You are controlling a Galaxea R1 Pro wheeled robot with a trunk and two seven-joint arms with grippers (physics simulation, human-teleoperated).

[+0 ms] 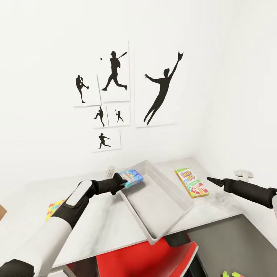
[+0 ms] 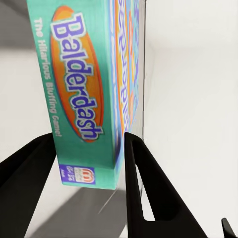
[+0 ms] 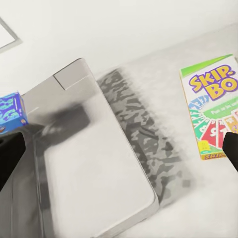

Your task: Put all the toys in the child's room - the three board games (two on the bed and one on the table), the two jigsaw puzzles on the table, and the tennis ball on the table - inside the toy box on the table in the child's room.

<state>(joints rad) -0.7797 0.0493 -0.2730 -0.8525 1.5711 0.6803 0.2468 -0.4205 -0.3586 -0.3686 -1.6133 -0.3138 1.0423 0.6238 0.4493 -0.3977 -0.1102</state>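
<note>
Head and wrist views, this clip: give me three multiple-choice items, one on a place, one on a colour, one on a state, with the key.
1. Where does the Skip-Bo box lie?
A. inside the toy box
B. on the table, on the toy box's right-arm side
C. on the red chair

2. What colour is the side of the Balderdash box that bears its name?
A. teal green
B. red
C. black

3. What is the left gripper doing?
A. open, holding nothing
B. shut on the Balderdash box
C. shut on a jigsaw puzzle

Key: 1 B, the head view shows it flat on the desk top beside the toy box. 2 A, the left wrist view shows it. 3 B, the box sits between both fingers, at the toy box's rim.
</note>
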